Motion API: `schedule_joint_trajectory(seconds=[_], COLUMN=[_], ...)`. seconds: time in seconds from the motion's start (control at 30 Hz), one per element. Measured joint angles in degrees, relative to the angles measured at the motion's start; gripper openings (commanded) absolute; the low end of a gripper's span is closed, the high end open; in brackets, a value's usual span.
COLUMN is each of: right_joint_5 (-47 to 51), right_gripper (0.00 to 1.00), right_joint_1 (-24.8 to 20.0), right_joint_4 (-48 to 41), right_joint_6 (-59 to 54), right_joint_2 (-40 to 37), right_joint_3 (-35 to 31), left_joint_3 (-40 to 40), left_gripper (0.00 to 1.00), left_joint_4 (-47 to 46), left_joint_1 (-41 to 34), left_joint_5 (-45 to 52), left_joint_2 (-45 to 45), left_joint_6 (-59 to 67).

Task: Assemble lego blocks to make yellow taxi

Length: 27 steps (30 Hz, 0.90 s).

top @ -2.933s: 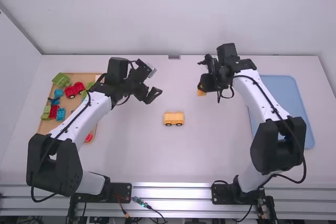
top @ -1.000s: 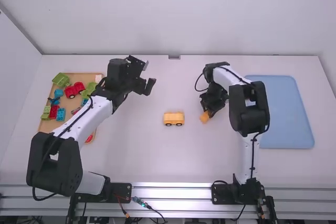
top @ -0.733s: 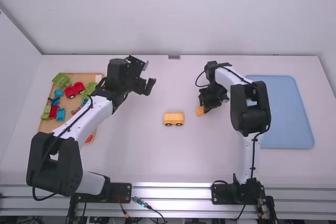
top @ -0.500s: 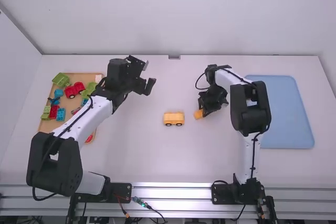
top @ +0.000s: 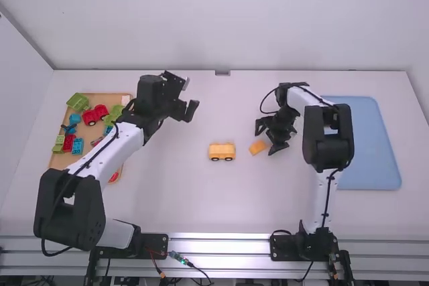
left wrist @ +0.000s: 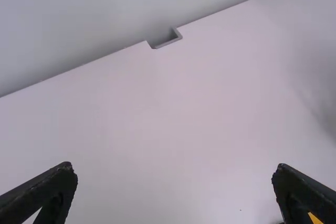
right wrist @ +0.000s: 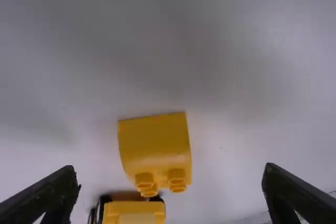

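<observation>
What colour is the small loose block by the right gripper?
Yellow-orange block, clearest in the right wrist view.

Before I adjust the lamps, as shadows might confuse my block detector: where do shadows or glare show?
Right wrist view: broad, soft shadow on the table near the loose yellow block; left wrist view: soft-edged grey shadow on the table; high view: fairly even light, bright streaks along the metal rail.
</observation>
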Motion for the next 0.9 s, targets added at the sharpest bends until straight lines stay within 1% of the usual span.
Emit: schedule_joint_trajectory(seconds=[0.03,0.07,0.13,0.17,0.27,0.33,0.43,0.53,0.57,0.63,0.73,0.8,0.83,0.9], right_joint_5=[-0.59,-1.57,-2.29,-2.43,-1.55,0.76,4.48,9.01,9.38,10.78,11.58,11.74,12.0,14.16], right_gripper=[0.95,0.96,0.97,0.98,1.0,0.99,0.99,0.99,0.99,0.99,0.99,0.99,0.99,0.99], right_joint_1=[-0.42,-1.2,-2.01,-2.69,-3.52,-3.69,-2.99,-0.26,0.22,3.13,7.02,9.73,11.04,12.28], right_joint_4=[0.22,1.18,1.92,1.62,-0.55,-2.89,-2.99,1.33,1.92,6.88,12.72,18.62,22.05,27.78], right_joint_6=[-2.03,-5.77,-9.01,-11.37,-14.12,-16.39,-19.8,-27.61,-28.89,-37.16,-48.3,-56.04,-60.28,-65.66], right_joint_2=[0.0,0.02,0.0,0.0,-0.07,-1.2,-4.94,-12.41,-13.38,-18.25,-23.96,-27.23,-28.61,-29.94], right_joint_3=[0.31,1.01,2.29,4.07,7.26,9.51,10.67,10.73,10.73,9.18,4.15,-1.11,-4.44,-9.55], left_joint_3=[0.0,0.0,0.0,0.0,0.0,0.0,0.0,0.0,0.0,0.0,0.0,-0.02,-0.26,-1.03], left_gripper=[0.99,0.99,0.99,0.99,0.99,0.99,0.99,0.99,0.99,0.99,0.99,0.99,0.99,0.99], left_joint_4=[-0.17,-0.31,-0.42,-0.48,-0.48,-0.48,-0.66,-3.23,-3.61,-6.78,-11.54,-13.88,-13.86,-12.09], left_joint_1=[0.0,0.02,0.0,0.0,0.02,0.02,0.02,0.02,0.0,0.02,0.09,0.28,0.28,0.28], left_joint_5=[0.02,0.0,0.0,0.0,0.0,0.0,0.0,0.07,0.15,2.38,7.8,11.85,14.4,16.94], left_joint_2=[-0.02,-0.02,-0.02,0.0,0.0,0.0,-0.02,-0.02,0.0,0.0,0.0,0.0,-0.02,0.0], left_joint_6=[0.02,0.04,0.26,0.5,0.68,0.7,0.72,2.6,3.04,6.8,13.49,18.86,22.1,26.23])
